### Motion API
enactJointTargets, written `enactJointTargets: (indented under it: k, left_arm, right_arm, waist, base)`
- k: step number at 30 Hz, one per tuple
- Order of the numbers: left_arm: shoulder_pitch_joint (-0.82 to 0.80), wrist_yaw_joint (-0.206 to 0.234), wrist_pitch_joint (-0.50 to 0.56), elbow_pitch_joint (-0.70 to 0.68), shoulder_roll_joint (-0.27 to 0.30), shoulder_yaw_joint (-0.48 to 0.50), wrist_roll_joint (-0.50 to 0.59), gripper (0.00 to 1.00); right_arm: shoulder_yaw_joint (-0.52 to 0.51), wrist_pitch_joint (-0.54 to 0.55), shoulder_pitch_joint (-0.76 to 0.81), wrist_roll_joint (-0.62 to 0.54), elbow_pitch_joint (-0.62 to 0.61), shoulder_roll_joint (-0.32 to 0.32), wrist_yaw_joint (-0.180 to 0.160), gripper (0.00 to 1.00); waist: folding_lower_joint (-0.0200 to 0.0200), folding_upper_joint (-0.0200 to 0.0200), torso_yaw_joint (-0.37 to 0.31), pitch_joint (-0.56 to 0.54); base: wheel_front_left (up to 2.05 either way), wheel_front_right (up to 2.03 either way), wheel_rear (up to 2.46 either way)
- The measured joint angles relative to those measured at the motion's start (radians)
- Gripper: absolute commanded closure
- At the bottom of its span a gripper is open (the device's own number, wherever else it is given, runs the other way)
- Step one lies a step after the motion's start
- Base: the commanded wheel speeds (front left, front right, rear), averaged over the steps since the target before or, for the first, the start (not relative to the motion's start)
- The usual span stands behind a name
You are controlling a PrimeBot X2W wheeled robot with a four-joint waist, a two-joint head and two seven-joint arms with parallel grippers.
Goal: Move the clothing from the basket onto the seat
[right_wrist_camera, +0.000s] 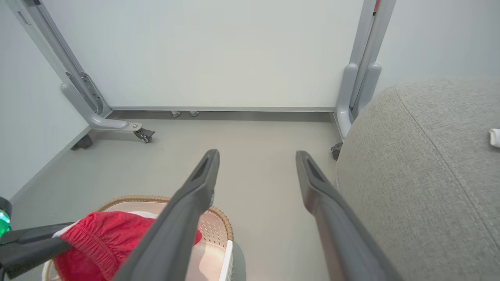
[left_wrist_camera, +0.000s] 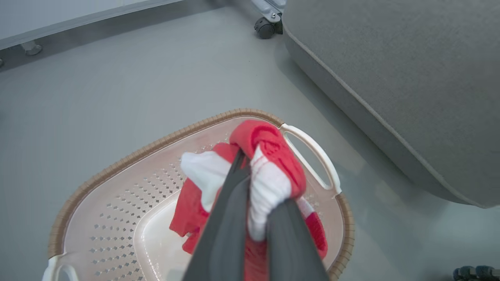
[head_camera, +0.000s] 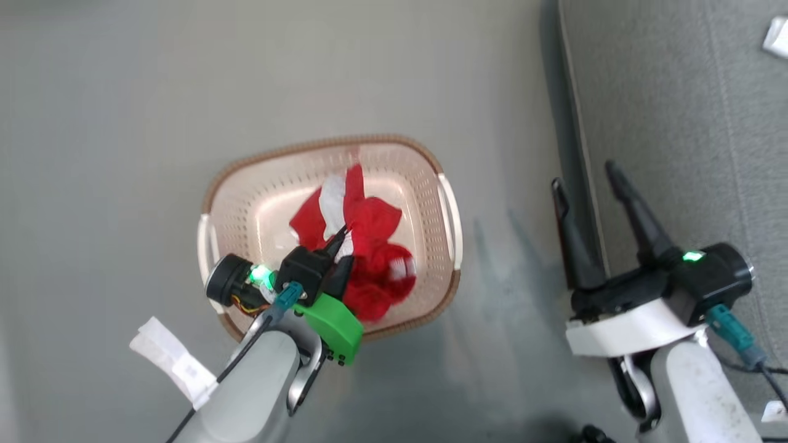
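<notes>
Grey floor [head_camera: 123,92], basket [head_camera: 277,154] sitting on it; my left hand [head_camera: 341,249] pinches the red clothing [head_camera: 375,246] over the basket, my right hand [head_camera: 583,173] hangs spread wide beside the seat [head_camera: 677,123].

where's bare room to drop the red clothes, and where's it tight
The seat is bare inward from its seam, bar a white item near its far edge. Floor between basket and seat is free. Crowded: basket's middle, where the left gripper clamps the clothing.
</notes>
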Motion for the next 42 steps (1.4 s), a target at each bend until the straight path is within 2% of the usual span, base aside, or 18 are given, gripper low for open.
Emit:
enactJointTargets:
  k: [11, 17, 22, 34, 42]
  left_arm:
    - [0.152, -0.014, 0.0, -0.207, -0.03, 0.105, 0.028, 1.0]
    - [0.176, -0.016, 0.001, -0.299, -0.047, 0.145, 0.033, 1.0]
    - [0.181, -0.027, 0.0, -0.34, -0.055, 0.137, 0.056, 1.0]
    - [0.143, -0.053, 0.0, -0.425, -0.063, 0.048, 0.079, 1.0]
    - [0.098, -0.056, 0.0, -0.518, -0.064, -0.074, 0.006, 1.0]
  right_arm:
    - [0.028, 0.0, 0.158, 0.026, 0.052, 0.0, 0.0, 0.0]
    - [0.05, 0.0, 0.214, 0.021, 0.076, 0.0, 0.0, 0.0]
    - [0.074, 0.0, 0.226, 0.008, 0.091, 0.0, 0.0, 0.0]
    - [0.184, 0.0, 0.198, 0.006, 0.117, -0.001, 0.0, 0.0]
    - [0.22, 0.0, 0.179, 0.006, 0.167, 0.0, 0.0, 0.0]
  waist:
    - [0.0, 0.0, 0.032, -0.326]
    - [-0.0001, 0.0, 0.037, -0.464]
    - [-0.0001, 0.0, 0.028, -0.558]
    - [-0.0001, 0.0, -0.003, -0.588]
    - [0.0, 0.0, 0.003, -0.572]
  base:
    - [0.0, 0.0, 0.0]
    - [0.0, 0.0, 0.0]
    - [0.0, 0.0, 0.0]
    - [0.0, 0.0, 0.0]
    - [0.0, 0.0, 0.0]
